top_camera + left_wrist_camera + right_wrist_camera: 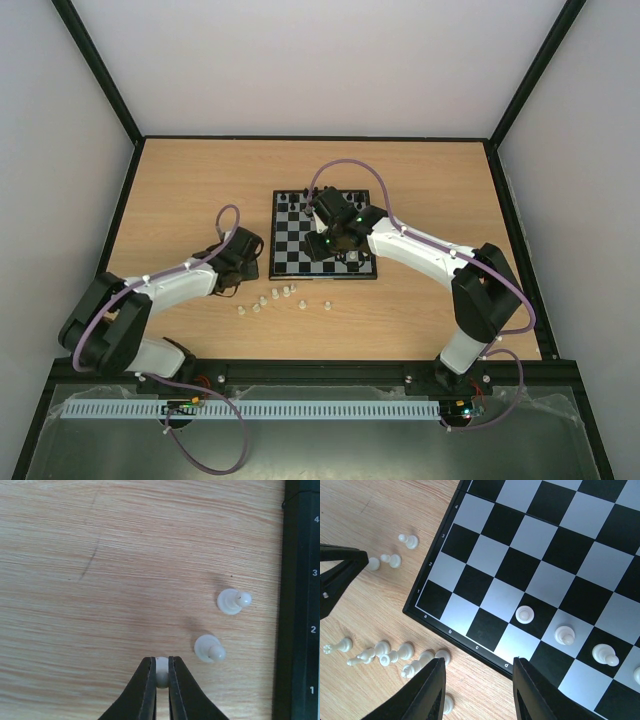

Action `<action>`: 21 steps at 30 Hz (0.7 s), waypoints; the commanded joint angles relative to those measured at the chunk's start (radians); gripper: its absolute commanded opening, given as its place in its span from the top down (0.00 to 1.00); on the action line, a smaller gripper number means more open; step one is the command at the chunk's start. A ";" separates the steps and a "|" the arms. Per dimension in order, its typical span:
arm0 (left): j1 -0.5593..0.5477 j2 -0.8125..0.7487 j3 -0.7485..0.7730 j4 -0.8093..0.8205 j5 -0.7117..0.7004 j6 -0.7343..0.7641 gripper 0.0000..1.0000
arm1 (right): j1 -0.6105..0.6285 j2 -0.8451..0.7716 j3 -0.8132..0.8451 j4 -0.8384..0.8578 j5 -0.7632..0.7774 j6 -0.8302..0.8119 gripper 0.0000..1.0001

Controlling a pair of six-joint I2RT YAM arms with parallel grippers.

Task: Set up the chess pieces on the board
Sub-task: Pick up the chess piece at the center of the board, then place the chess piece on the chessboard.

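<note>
Pinching a white pawn (pixel 161 672) over the wooden table (pixel 100 580), the left gripper (pixel 161 660) has its jaws closed tight on it. Two more pawns (pixel 234 601) sit just beside, near the board (pixel 555 502). White pieces (pixel 564 634) stand on its near rows. The right gripper (pixel 476 680) hovers above the board's edge, jaws parted and empty.

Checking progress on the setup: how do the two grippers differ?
The left gripper is shut on a white piece; the right gripper is open, holding nothing. The left gripper is over the table beside the board; the right gripper is over the board's near edge. Both have black fingers.
</note>
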 commanded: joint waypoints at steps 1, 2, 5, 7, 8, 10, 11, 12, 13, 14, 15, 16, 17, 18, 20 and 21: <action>0.001 -0.091 0.060 -0.141 -0.036 -0.006 0.98 | 0.006 -0.008 -0.012 -0.016 -0.006 -0.010 0.62; 0.001 -0.122 0.080 -0.168 -0.040 -0.001 0.97 | 0.007 -0.011 -0.011 -0.016 -0.006 -0.009 0.62; 0.000 -0.190 0.153 -0.256 -0.035 0.024 0.98 | 0.006 -0.021 -0.010 -0.019 -0.005 -0.007 0.62; -0.004 -0.197 0.210 -0.289 0.000 0.043 0.98 | 0.006 -0.038 -0.009 -0.024 0.014 -0.002 0.62; -0.010 -0.189 0.234 -0.297 0.021 0.053 0.98 | 0.007 -0.051 -0.009 -0.031 0.033 0.000 0.62; -0.038 -0.160 0.284 -0.302 0.047 0.063 0.98 | 0.007 -0.070 0.000 -0.057 0.081 0.008 0.62; -0.054 -0.136 0.307 -0.298 0.055 0.066 0.97 | 0.006 -0.083 0.004 -0.067 0.106 0.011 0.62; -0.069 -0.109 0.325 -0.292 0.063 0.068 0.97 | 0.006 -0.096 0.007 -0.078 0.131 0.015 0.62; -0.082 -0.084 0.342 -0.278 0.076 0.072 0.98 | 0.006 -0.111 0.008 -0.088 0.158 0.021 0.60; -0.094 -0.056 0.351 -0.264 0.085 0.074 0.97 | 0.005 -0.128 0.008 -0.097 0.184 0.027 0.54; -0.108 -0.029 0.358 -0.249 0.097 0.075 0.98 | 0.003 -0.147 0.003 -0.107 0.211 0.032 0.52; -0.117 -0.006 0.364 -0.229 0.112 0.077 0.98 | -0.002 -0.167 -0.003 -0.116 0.250 0.037 0.50; -0.127 0.019 0.375 -0.213 0.127 0.079 0.97 | -0.009 -0.187 -0.009 -0.123 0.271 0.043 0.48; -0.141 0.041 0.386 -0.202 0.130 0.080 0.98 | -0.020 -0.210 -0.020 -0.124 0.283 0.048 0.46; -0.166 0.096 0.414 -0.187 0.135 0.081 0.97 | -0.045 -0.255 -0.043 -0.124 0.288 0.056 0.44; -0.180 0.117 0.426 -0.178 0.135 0.081 0.98 | -0.059 -0.275 -0.052 -0.125 0.284 0.058 0.43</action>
